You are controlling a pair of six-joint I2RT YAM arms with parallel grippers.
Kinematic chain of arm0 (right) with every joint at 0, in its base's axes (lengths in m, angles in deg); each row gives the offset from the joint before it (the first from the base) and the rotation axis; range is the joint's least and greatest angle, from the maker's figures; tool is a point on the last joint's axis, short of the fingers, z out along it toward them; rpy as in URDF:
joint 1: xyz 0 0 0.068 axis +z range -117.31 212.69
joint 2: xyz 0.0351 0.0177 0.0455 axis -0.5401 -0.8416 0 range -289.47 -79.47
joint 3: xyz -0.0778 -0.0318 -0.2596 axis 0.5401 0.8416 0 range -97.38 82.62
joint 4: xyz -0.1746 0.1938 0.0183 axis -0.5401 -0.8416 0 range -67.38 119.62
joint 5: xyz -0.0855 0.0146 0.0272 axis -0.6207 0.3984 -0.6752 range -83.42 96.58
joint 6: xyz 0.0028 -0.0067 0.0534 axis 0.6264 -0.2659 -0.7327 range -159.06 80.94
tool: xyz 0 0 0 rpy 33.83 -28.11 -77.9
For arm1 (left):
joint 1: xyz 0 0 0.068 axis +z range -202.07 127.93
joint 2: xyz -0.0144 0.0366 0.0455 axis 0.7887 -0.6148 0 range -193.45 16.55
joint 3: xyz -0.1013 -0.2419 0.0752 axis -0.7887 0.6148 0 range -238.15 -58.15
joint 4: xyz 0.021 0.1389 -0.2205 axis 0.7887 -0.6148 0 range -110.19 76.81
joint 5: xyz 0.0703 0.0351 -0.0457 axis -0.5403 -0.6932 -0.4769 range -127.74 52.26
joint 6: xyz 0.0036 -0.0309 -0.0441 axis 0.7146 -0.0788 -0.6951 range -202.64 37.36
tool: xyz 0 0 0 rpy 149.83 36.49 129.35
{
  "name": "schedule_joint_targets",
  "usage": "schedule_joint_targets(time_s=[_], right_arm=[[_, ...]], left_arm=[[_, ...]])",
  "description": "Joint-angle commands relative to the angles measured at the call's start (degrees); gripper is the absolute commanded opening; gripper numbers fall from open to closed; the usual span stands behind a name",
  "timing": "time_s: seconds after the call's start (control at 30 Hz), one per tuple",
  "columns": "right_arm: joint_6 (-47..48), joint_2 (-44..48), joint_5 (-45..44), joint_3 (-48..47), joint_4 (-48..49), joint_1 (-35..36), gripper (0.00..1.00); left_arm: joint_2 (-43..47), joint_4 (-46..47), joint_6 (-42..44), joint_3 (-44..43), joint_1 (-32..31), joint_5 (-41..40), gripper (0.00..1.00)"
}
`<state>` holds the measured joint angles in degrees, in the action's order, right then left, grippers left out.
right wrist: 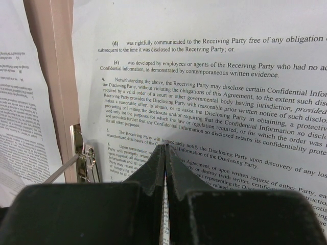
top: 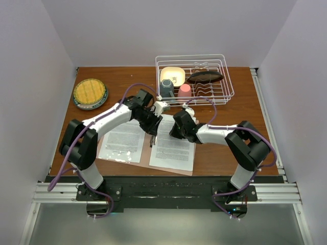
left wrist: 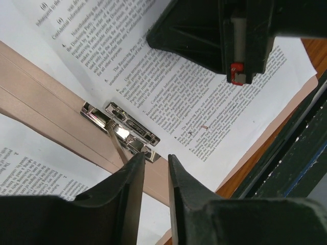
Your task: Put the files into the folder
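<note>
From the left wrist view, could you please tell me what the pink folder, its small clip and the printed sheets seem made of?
Salmon-pink flat folder: likely matte cardboard, creased spine folds, no glare. Small silver clip: polished metal, mirror-like highlights. White printed sheets: probably thin matte paper, lying flat under black text.

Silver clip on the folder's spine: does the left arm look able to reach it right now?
Probably yes. The left gripper hangs just beside the clip, jaws slightly apart, nothing in between; the right gripper sits aside on the right sheet.
</note>
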<state>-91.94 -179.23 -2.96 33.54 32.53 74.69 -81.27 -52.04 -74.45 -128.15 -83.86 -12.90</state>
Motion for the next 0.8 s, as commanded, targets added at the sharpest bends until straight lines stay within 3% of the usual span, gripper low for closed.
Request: schedule_joint_targets(time_s=[0.0, 0.3, 0.57, 0.6, 0.73, 0.77], right_arm=[[2.17, -4.39, -0.13, 2.41, -12.23, 0.63, 0.00], [3.05, -1.93, -0.22, 3.29, -11.36, 0.80, 0.00], [5.60, 0.53, 1.54, 3.11, -9.16, 0.80, 0.01], [5.68, 0.97, 1.46, 3.46, -8.72, 0.80, 0.01], [5.86, 0.80, 1.72, 3.46, -8.37, 0.72, 0.01], [5.86, 0.63, 1.81, 3.46, -8.28, 0.80, 0.01]], left_arm=[[0.79, -1.05, 1.22, -6.72, -0.03, -0.14, 0.33], [-1.84, 3.95, 2.19, -12.88, -0.02, -6.55, 0.48], [-12.92, 7.82, 1.49, -15.26, 0.06, -12.26, 0.58], [-13.44, 8.26, 1.40, -15.17, -0.02, -12.97, 0.61], [-14.15, 10.19, 2.18, -13.25, -0.03, -16.13, 0.90], [-14.06, 10.81, 2.19, -12.71, -0.03, -16.31, 0.94]])
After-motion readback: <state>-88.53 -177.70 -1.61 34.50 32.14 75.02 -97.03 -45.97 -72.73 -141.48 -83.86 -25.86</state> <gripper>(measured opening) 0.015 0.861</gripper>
